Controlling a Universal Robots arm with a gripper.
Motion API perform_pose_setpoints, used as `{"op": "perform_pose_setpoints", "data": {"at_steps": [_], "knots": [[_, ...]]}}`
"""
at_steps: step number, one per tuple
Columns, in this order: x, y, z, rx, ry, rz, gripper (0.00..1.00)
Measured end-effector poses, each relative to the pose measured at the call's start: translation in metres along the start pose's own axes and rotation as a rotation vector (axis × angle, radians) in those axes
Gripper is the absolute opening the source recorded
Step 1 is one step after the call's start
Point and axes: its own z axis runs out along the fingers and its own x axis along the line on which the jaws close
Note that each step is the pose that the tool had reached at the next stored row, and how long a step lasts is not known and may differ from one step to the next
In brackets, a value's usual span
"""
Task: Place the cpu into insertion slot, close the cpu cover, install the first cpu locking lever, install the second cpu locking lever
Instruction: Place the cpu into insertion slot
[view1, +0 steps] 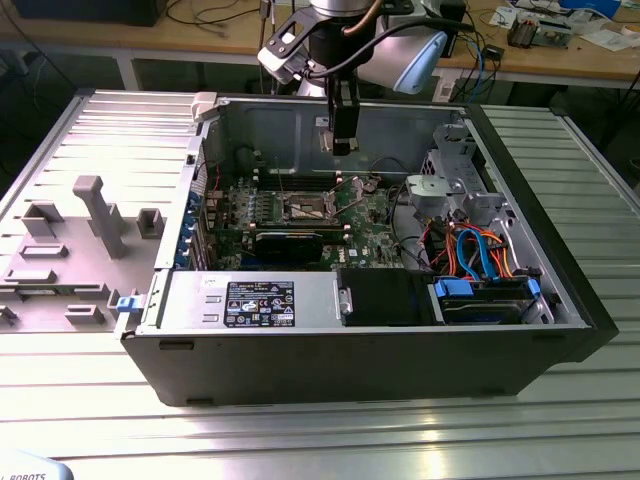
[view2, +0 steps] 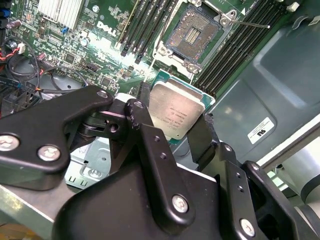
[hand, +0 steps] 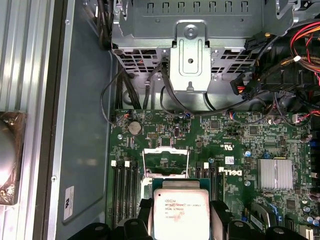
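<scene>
Slatted metal table (view1: 100, 400) carrying an open computer case (view1: 350, 360): the gripper (view1: 342, 143), jaws clamped on the cpu's (hand: 181, 212) edges, apparently to keep it level, hangs over the board (hand: 210, 135) near the uncovered slot (view2: 194, 31).

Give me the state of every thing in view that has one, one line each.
cpu, gripped in the claw, not yet in the slot.
claw, shut on the cpu's edges.
insertion slot, empty, contacts exposed.
cpu cover, raised open.
locking lever, unlatched, swung clear of the slot.
computer case, lying on its side, side panel off.
</scene>
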Motion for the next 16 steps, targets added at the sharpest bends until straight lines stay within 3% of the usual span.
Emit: {"op": "perform_pose_setpoints", "data": {"at_steps": [16], "knots": [[-0.0001,-0.0008,0.0088,0.0,-0.0002,0.0,0.54]]}}
